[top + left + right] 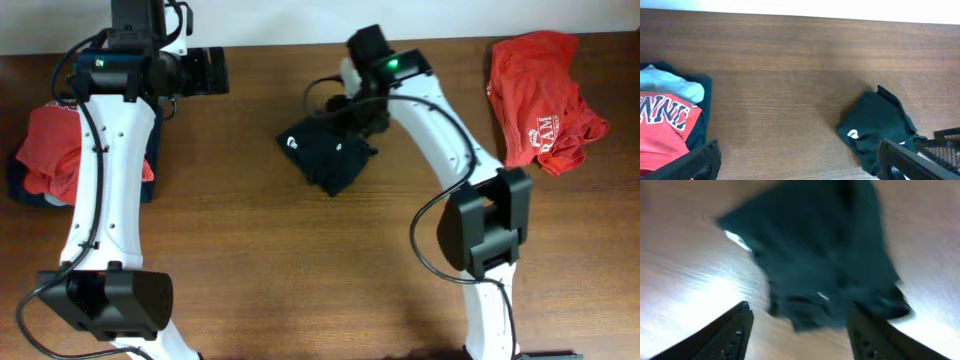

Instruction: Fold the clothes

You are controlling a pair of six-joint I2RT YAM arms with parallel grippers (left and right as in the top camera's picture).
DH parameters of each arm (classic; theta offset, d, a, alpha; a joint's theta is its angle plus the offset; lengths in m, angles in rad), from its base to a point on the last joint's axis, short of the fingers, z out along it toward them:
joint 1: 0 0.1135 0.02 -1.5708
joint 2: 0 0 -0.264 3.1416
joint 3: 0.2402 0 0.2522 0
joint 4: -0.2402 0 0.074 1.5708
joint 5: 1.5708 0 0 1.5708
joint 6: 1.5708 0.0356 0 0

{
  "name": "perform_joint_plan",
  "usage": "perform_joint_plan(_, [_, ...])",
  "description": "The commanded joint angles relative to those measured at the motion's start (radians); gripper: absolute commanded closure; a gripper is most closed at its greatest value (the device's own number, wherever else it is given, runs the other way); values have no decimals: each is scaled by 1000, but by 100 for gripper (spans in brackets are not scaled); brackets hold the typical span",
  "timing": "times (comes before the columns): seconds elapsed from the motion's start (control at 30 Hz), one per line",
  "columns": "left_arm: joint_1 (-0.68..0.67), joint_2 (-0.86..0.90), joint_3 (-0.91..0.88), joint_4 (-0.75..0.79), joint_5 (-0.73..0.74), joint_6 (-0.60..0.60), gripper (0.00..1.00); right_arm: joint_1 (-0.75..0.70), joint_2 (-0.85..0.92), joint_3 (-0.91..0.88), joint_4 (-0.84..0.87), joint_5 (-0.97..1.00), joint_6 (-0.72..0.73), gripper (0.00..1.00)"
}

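Observation:
A black T-shirt (pixel 328 153) lies folded into a small bundle at the table's middle back, a small white tag on its left part. It also shows in the left wrist view (pixel 875 125) and, blurred, in the right wrist view (pixel 815 260). My right gripper (pixel 362 118) is open and empty above the middle of the bundle's back part. My left gripper (pixel 212 72) is open and empty at the back left, well apart from the black shirt; its fingers show at the bottom of the left wrist view (pixel 800 162).
A crumpled red T-shirt with white lettering (pixel 540 95) lies at the back right. A stack of folded shirts, red over grey and navy (pixel 50 155), sits at the left edge, also in the left wrist view (pixel 667 120). The table is brown wood (pixel 270 270).

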Motion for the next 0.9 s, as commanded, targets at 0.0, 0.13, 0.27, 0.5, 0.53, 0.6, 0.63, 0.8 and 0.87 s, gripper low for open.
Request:
perform_joint_plan(0.0, [14,7,-8,3,-23,-2,1,30,-23,17,98,-23,26,64])
perform_joint_plan(0.13, [26,7,-8,-4,-23,-2,1,26,-4,3,219,-26,203,96])
perform_joint_plan(0.27, [26,7,-8,-10,-23,-1,1,10,17,-23,243,-23,378,96])
perform_joint_plan(0.5, [26,7,-8,-10,-23,-1,1,-3,31,-119,276,-53,452,96])
perform_joint_plan(0.53, [26,7,-8,-10,-23,-1,1,-3,31,-138,276,-53,467,96])
perform_joint_plan(0.6, [26,7,-8,-10,-23,-1,1,-3,31,-187,293,-57,505,96])
perform_joint_plan(0.63, [26,7,-8,-10,-23,-1,1,-5,31,-212,306,-64,513,96])
perform_joint_plan(0.8, [26,7,-9,-10,-23,-1,1,-10,31,-357,406,-134,559,96])
perform_joint_plan(0.87, [26,7,-9,-10,-24,-1,1,-10,31,-414,449,-140,565,96])
